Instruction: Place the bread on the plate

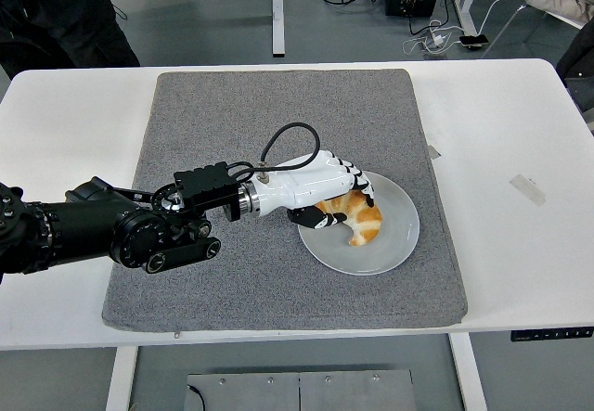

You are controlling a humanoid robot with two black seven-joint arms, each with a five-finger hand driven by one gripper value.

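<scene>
Under the left hand [320,188] lies the white plate [390,249], set on a grey mat [278,281]. The hand's fingers curl around the bread [357,218], a croissant resting on the plate's left half. Beyond the hand, bare mat reaches the white table [492,114].

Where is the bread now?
In the head view, the bread lies on the white plate, right of centre on the grey mat, under the left hand.
</scene>
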